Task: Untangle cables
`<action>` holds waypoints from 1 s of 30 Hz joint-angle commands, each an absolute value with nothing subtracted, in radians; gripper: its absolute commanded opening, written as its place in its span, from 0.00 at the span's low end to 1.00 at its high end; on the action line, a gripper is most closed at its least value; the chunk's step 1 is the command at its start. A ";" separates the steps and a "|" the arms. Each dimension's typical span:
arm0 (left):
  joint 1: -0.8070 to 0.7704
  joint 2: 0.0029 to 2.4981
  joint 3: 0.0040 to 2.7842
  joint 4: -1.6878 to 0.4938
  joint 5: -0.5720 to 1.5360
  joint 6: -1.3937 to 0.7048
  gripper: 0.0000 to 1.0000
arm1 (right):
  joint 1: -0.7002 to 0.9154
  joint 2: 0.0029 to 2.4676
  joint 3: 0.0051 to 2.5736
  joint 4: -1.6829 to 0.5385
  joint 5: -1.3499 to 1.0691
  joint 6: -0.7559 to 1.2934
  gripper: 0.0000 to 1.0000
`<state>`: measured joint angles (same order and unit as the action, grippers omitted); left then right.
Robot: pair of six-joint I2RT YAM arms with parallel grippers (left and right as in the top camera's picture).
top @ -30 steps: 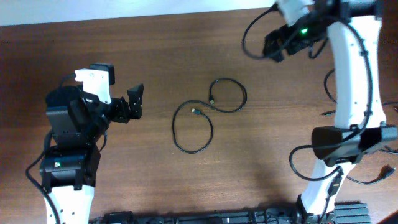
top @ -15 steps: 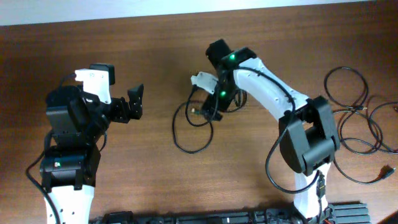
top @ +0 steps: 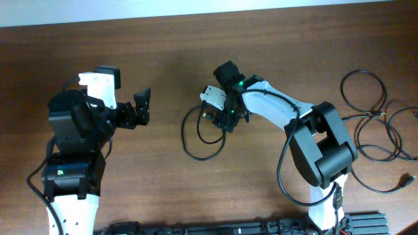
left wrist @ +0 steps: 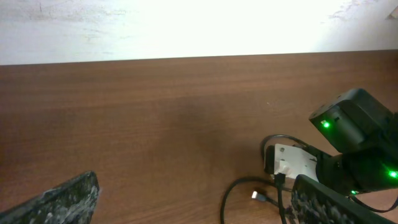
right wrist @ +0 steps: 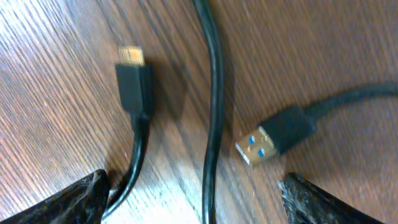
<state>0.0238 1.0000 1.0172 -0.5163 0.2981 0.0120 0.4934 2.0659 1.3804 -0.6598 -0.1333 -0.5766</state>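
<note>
Thin black cables lie in loops at the table's middle point(top: 196, 145). My right gripper point(top: 219, 117) is low over them, open. In the right wrist view its fingertips point(right wrist: 202, 199) straddle one black cord point(right wrist: 212, 112). A small gold-tipped plug point(right wrist: 132, 78) lies to its left and a blue-tongued USB plug point(right wrist: 277, 138) to its right. My left gripper point(top: 145, 108) is open and empty, left of the loops. The left wrist view point(left wrist: 193, 208) shows a cable loop with a metal plug end point(left wrist: 257, 196) and the right gripper beyond it.
More black cables point(top: 375, 121) lie in loops at the table's right edge, near the right arm's base. A pale wall point(left wrist: 186, 25) borders the table's far edge. A dark rail point(top: 228, 228) runs along the front edge.
My right arm has swung from the far right corner to the middle and come down over the cable loops. The left arm has not moved.
</note>
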 commanded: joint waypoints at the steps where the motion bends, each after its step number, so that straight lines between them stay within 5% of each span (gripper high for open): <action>1: 0.027 1.000 1.019 -0.515 0.294 0.031 0.99 | 0.498 2.084 1.312 -0.676 -0.047 -0.572 0.79; 4: 0.027 1.000 1.019 -0.515 0.294 0.031 0.99 | 0.498 2.084 1.312 -0.671 -0.047 -0.569 0.57; 9: 0.027 1.000 1.019 -0.515 0.294 0.031 0.99 | 0.498 2.084 1.312 -0.654 -0.047 -0.569 0.06; 20: 0.027 1.000 1.019 -0.515 0.294 0.031 0.99 | 0.419 2.009 1.687 -0.722 0.382 -0.567 0.04; 30: 0.027 1.000 1.019 -0.515 0.294 0.031 0.99 | -0.171 2.007 2.068 -0.744 0.242 -0.138 0.04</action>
